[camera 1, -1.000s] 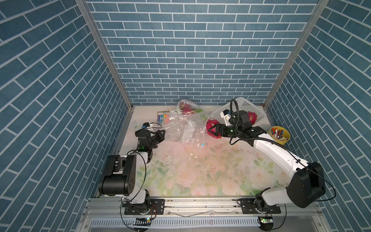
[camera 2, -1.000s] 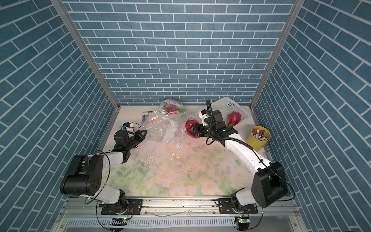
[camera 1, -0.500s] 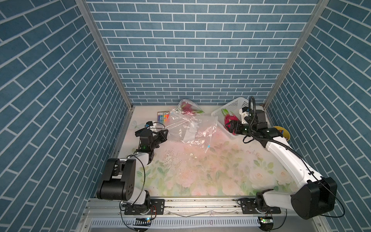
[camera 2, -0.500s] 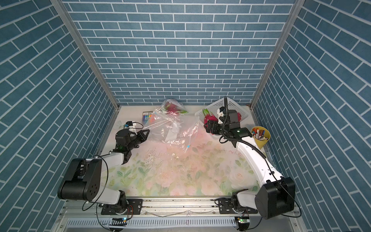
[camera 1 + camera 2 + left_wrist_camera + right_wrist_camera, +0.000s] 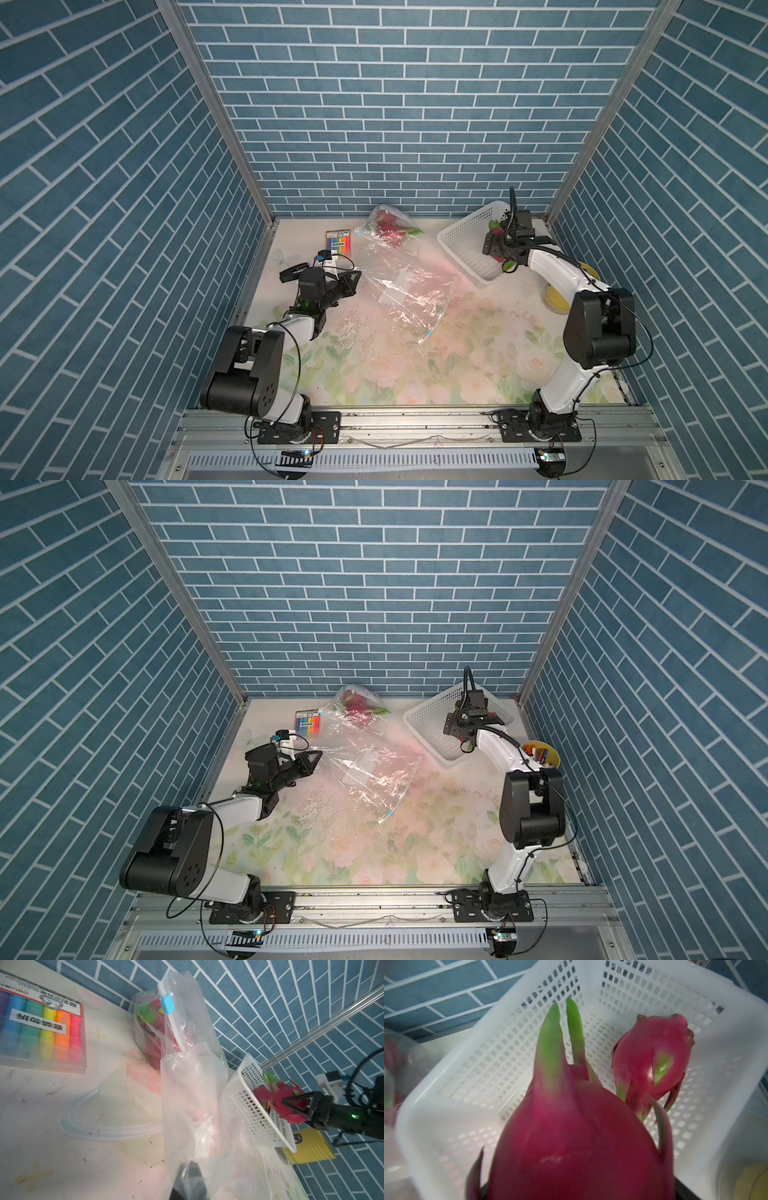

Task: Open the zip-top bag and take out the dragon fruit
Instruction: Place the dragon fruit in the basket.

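My right gripper (image 5: 289, 1105) is opening around a magenta dragon fruit (image 5: 571, 1136) with green tips, just above the white basket (image 5: 465, 245). A second dragon fruit (image 5: 652, 1059) lies in the basket. A clear zip-top bag (image 5: 409, 295) lies crumpled and nearly flat in mid-table. My left gripper (image 5: 189, 1167) is shut on its near left edge, the fingers seen through the plastic. Another clear bag (image 5: 388, 226) at the back wall holds more dragon fruit (image 5: 149, 1022). In both top views the right gripper (image 5: 457, 725) hangs over the basket's right half.
A pack of coloured markers (image 5: 338, 243) lies at the back left, close to the left gripper (image 5: 353, 282). A yellow cup (image 5: 540, 756) with pens stands right of the basket, beside the right arm. Brick walls close in three sides.
The right arm has carried the dragon fruit from the bag's mouth rightward to over the basket. The bag has sunk flatter. The left gripper has stayed shut on the bag.
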`<state>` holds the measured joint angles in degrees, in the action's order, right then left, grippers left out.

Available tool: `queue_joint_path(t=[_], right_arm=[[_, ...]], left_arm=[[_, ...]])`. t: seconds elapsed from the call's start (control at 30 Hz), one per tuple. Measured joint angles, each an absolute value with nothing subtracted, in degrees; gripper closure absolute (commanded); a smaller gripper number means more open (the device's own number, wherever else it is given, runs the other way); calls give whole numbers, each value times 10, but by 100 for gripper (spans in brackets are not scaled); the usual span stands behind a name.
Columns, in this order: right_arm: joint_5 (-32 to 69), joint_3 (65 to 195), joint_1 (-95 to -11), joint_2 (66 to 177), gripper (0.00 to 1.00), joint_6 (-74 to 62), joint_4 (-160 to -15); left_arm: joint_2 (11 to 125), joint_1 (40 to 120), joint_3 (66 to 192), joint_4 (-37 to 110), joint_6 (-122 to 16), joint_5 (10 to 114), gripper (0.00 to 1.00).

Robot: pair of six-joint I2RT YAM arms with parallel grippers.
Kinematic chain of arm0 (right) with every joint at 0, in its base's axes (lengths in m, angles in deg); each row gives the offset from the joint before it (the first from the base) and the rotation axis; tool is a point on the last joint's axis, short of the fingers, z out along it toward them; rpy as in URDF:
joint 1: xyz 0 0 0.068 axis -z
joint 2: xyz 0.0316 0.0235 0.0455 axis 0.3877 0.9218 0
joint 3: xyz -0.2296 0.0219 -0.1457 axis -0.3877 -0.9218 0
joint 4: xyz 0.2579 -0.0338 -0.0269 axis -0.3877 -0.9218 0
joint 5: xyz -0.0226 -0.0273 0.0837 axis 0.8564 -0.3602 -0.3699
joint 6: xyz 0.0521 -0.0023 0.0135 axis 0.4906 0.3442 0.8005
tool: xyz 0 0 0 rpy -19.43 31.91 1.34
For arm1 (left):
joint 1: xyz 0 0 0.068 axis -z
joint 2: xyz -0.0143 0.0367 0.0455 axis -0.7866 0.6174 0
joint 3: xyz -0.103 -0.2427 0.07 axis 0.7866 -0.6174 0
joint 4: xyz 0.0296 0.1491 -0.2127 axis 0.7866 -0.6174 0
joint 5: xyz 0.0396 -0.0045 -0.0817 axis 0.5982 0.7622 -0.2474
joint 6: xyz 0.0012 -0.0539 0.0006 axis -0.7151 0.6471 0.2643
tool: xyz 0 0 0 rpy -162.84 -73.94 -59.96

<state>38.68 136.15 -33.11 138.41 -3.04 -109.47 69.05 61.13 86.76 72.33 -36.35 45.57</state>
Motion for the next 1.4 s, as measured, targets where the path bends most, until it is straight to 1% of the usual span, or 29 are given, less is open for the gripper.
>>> queue_joint_path(t=[0.2,0.33,0.47,0.6,0.9,1.07,1.2,1.27,1.4], right_arm=[[429,1447,-323,1478,8,-24,-1086],[440,1506,-318,1533,7,-10,-1089],[439,1545,-314,1576,2,4,-1094],[438,1579,-314,1598,1,11,-1099],[431,1586,-311,1600,1,28,-1102],[434,1555,-308,1568,1,30,-1109],[443,1537,-306,1531,1,30,-1115],[443,1537,-305,1518,1,30,-1117],[439,1550,-300,1516,1,30,-1128]], left_arm=[[691,628,869,709,-372,459,100],[691,630,869,710,-365,461,100],[691,631,869,710,-353,469,100],[691,631,866,708,-341,485,100],[675,630,860,662,-320,528,100],[619,622,860,596,-317,559,100],[577,591,850,553,-313,577,100],[555,573,838,532,-310,584,100],[522,565,829,492,-310,599,100]])
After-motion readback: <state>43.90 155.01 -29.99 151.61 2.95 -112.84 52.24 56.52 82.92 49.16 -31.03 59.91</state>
